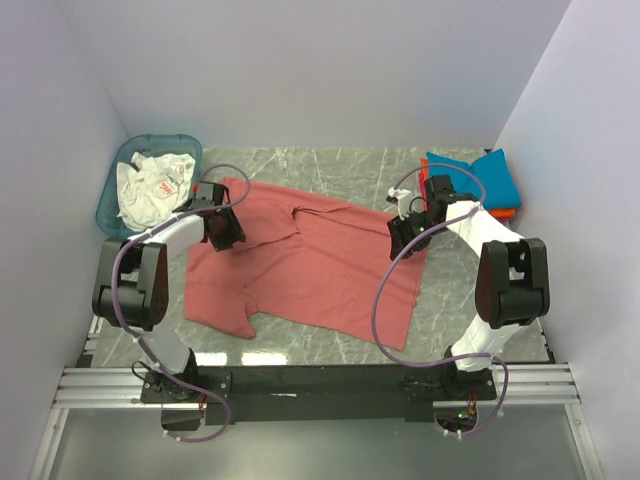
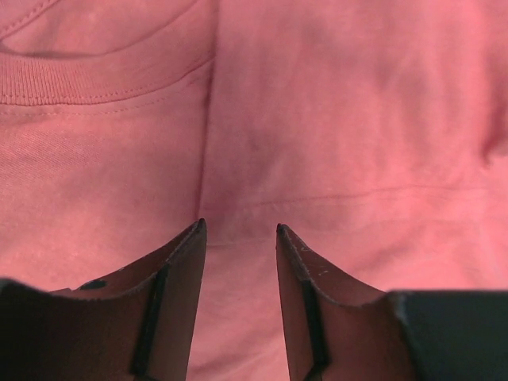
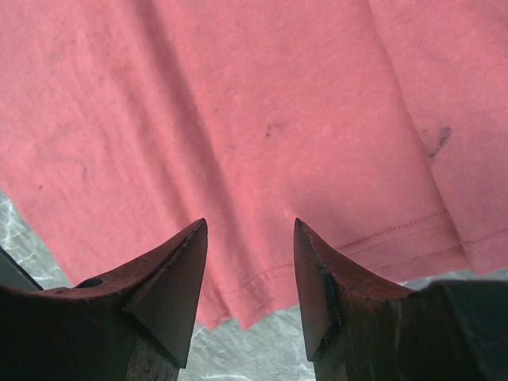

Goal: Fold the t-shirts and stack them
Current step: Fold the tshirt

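A large dusty-red t-shirt [image 1: 300, 265] lies spread across the marble table, a bit rumpled. My left gripper [image 1: 225, 232] hovers over its upper left part, near the ribbed collar [image 2: 95, 79]. Its jaws [image 2: 238, 228] stand open with only flat red cloth showing in the gap. At the shirt's right edge, my right gripper [image 1: 405, 235] is also open [image 3: 250, 225], straddling the stitched hem [image 3: 262, 290] where the cloth meets the table [image 3: 262, 349]. A folded teal-blue t-shirt [image 1: 485, 178] rests on a folded orange one [image 1: 505, 213] at the back right.
A translucent teal basket [image 1: 108, 205] holding crumpled white cloth [image 1: 150, 185] stands at the back left. White walls close in on three sides. Bare marble [image 1: 470, 300] shows right of the red shirt and along the near edge.
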Action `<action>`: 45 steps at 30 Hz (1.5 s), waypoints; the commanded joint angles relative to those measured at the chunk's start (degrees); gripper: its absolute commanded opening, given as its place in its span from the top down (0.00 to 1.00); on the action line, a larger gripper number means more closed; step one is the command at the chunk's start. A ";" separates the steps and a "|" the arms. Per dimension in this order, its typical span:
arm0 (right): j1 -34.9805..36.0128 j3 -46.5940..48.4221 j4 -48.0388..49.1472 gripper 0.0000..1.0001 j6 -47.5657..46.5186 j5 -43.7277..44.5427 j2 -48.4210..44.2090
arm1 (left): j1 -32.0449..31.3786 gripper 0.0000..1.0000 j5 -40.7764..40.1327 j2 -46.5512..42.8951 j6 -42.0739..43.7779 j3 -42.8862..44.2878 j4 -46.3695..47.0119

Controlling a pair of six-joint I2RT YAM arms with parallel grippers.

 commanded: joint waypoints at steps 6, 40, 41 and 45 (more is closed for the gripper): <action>0.28 -0.48 3.75 0.46 1.23 3.59 -2.70 | -0.47 0.56 -3.77 -0.65 -0.41 1.77 1.17; 4.23 28.00 0.24 0.88 4.22 26.27 24.71 | 2.77 0.71 2.30 31.51 8.92 37.47 -8.84; 4.75 28.79 0.06 0.88 4.22 26.53 24.98 | 3.30 0.71 2.39 31.25 8.48 36.15 -8.58; 5.37 31.34 -0.99 0.88 4.05 27.77 27.00 | 4.80 0.71 2.56 30.19 8.39 34.65 -8.05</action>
